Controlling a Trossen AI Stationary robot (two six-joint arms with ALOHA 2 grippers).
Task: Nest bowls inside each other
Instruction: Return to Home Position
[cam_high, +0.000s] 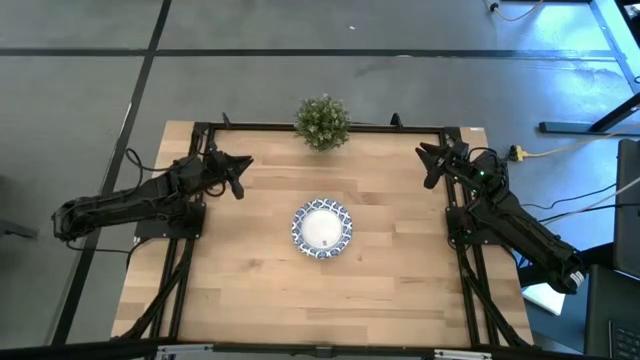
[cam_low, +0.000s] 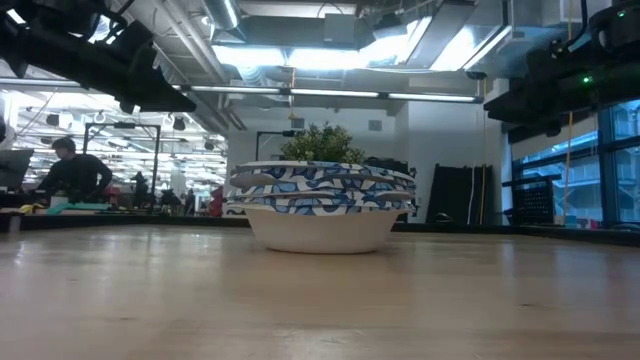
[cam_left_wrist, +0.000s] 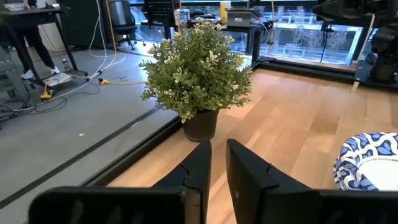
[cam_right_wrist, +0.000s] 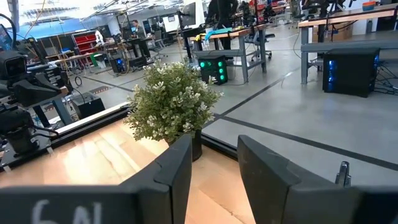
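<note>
The table top (cam_high: 400, 250) is formed of light wood planks, with visible grain and a smooth satin finish. The bowls (cam_low: 320, 205) are finished in a matt surface, papery in appearance. The fingers (cam_left_wrist: 249, 177) of the left gripper (cam_left_wrist: 219, 144) are moulded in dark matt plastic. The table frame (cam_high: 260, 126) is finished as black matt metal.

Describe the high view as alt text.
Nested white bowls with blue patterned rims sit centred on a light wooden table. A green potted plant stands at its far edge. Dark left arm and right arm wait at the sides.
</note>
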